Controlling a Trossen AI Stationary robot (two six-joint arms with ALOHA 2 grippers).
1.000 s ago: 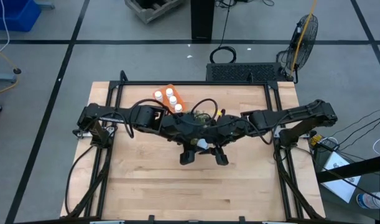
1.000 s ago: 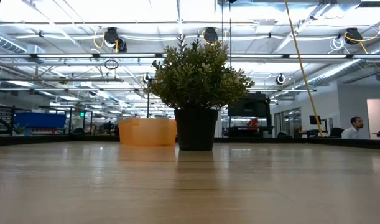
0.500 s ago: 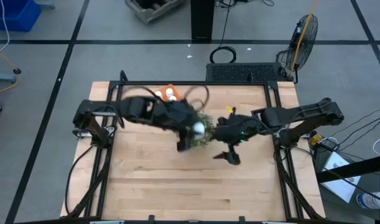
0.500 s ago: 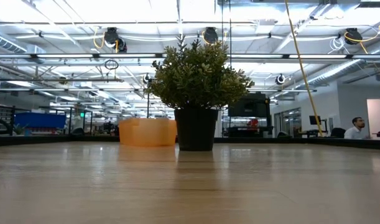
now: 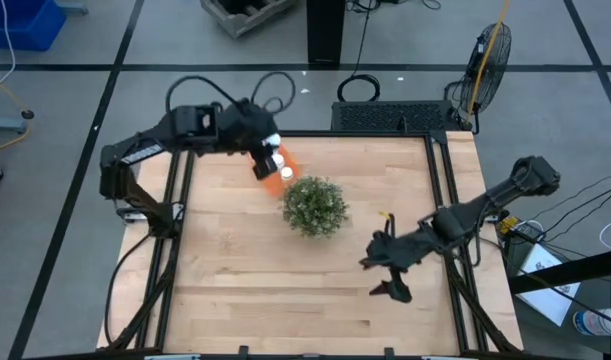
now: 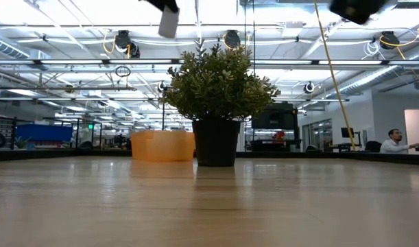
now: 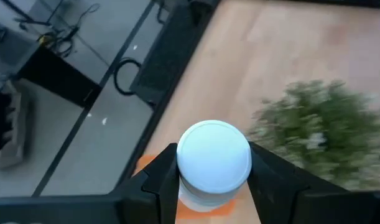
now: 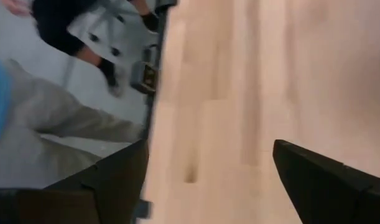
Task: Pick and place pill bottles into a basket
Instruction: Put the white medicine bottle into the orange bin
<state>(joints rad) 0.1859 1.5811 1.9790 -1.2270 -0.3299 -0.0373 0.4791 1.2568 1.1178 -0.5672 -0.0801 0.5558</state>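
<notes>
High view: a wooden counter (image 5: 235, 290) seen from straight above, with a bushy green plant (image 5: 314, 206) near its middle and an orange basket (image 5: 285, 160) just beyond it, towards the far edge.
Left hand (image 5: 267, 157): held above the basket, pressed onto one pill bottle (image 7: 213, 160); the left wrist view shows a dark finger (image 7: 163, 174) on each side of the bottle's body, with the round white cap facing the camera.
Bottle's direction: long axis runs along the fingers, cap end towards the wrist; whether it hangs truly upright over the basket cannot be told.
Bottles already placed: at least one white cap (image 5: 286, 173) shows inside the basket; the arm hides the others.
Right hand (image 5: 388, 273): waits over the near right part of the counter, well away from the plant, fingers spread and holding nothing.
Handling: the bottle looks light, stiff and smooth, so probably slippery; a squeeze across the middle of its round body, as here, seems the safest hold.
Low view: only the potted plant and the basket behind it show on the counter.
</notes>
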